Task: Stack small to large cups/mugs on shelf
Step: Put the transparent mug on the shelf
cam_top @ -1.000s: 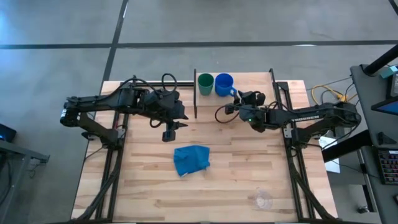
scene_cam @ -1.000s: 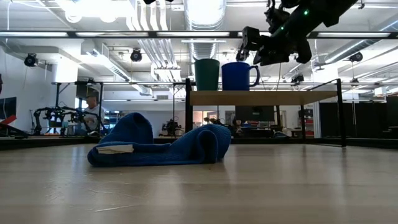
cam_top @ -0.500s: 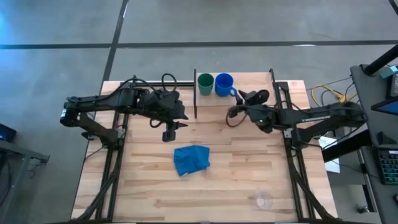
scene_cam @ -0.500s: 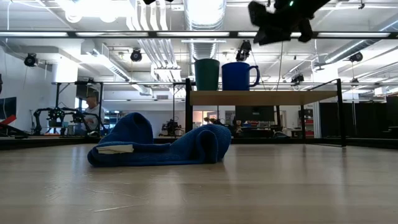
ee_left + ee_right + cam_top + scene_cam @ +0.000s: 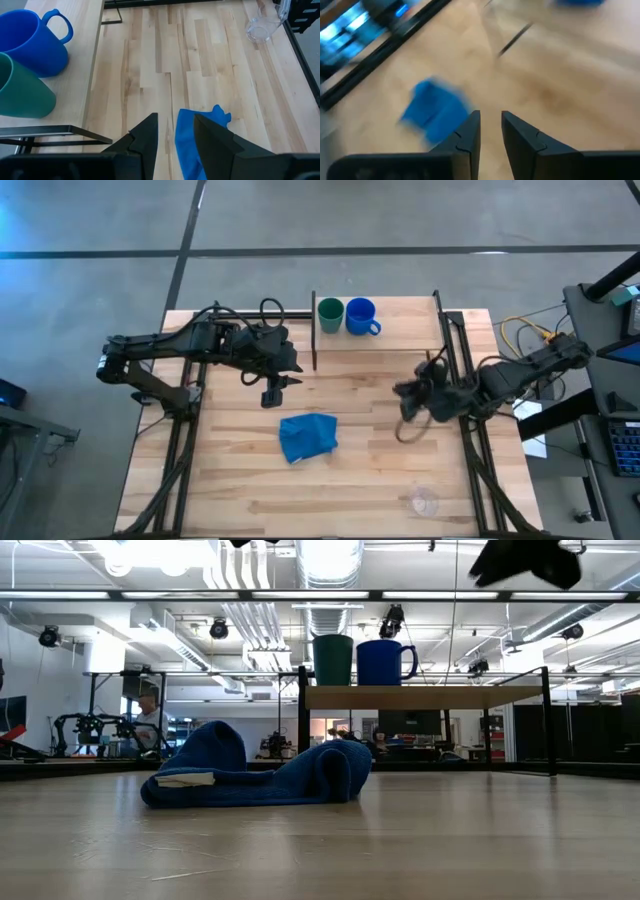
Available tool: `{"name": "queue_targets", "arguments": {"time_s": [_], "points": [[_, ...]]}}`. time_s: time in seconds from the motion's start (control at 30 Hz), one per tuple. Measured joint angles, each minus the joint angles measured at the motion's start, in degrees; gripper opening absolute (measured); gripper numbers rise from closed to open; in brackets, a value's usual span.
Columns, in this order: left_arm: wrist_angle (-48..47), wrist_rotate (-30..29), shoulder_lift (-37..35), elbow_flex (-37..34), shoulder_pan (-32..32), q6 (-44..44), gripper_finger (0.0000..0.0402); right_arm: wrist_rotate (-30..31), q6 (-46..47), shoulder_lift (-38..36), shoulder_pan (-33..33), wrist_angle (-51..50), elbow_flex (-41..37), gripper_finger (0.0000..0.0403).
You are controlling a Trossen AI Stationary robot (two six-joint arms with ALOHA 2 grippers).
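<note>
Cups are seen in two places: the green cup (image 5: 330, 311) and the blue mug (image 5: 360, 317) are stood upright side by side, just apart, at the left end of the shelf (image 5: 405, 325), green nearest the left upright, the mug's handle turned toward the shelf's bare right part. The glass (image 5: 423, 502) is left on the table (image 5: 230, 480) near the front right corner, well apart from the shelf. A crumpled blue cloth (image 5: 308, 436) is laid near the table's middle, between shelf and front edge. The right gripper (image 5: 408, 390) is held above the table's right side, in front of the shelf and behind the glass; its fingers (image 5: 469, 132) are parted by a narrow gap with nothing between them. The left gripper (image 5: 272, 392) is parked left of the shelf, behind the cloth, its fingers (image 5: 145, 135) likewise spread and empty.
</note>
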Motion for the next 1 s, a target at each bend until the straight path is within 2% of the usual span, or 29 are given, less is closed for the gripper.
{"name": "queue_targets", "arguments": {"time_s": [0.23,0.43,0.53,0.6,0.8,1.0], "points": [[0.0,0.0,0.0,0.0,0.0,0.0,0.0111,-18.0,1.9,2.6,9.9,-2.6,7.1,0.0072],[0.0,0.0,0.0,0.0,0.0,-0.1,0.0111,-32.2,12.6,9.3,15.3,-17.1,14.4,0.0074],[0.0,0.0,0.0,0.0,0.0,-1.0,0.0111,-33.5,19.6,13.0,18.1,-20.9,16.6,0.0073],[0.0,0.0,0.0,0.0,0.0,-2.6,0.0111,-34.3,23.7,15.1,19.9,-20.6,17.6,0.0074],[0.0,0.0,0.0,0.0,0.0,-3.1,0.0111,-41.9,40.2,22.2,24.9,-20.5,19.8,0.0077],[0.1,0.0,0.0,-0.4,0.0,-3.0,0.0111,-44.1,53.8,27.5,28.0,-19.1,21.2,0.0077]]}}
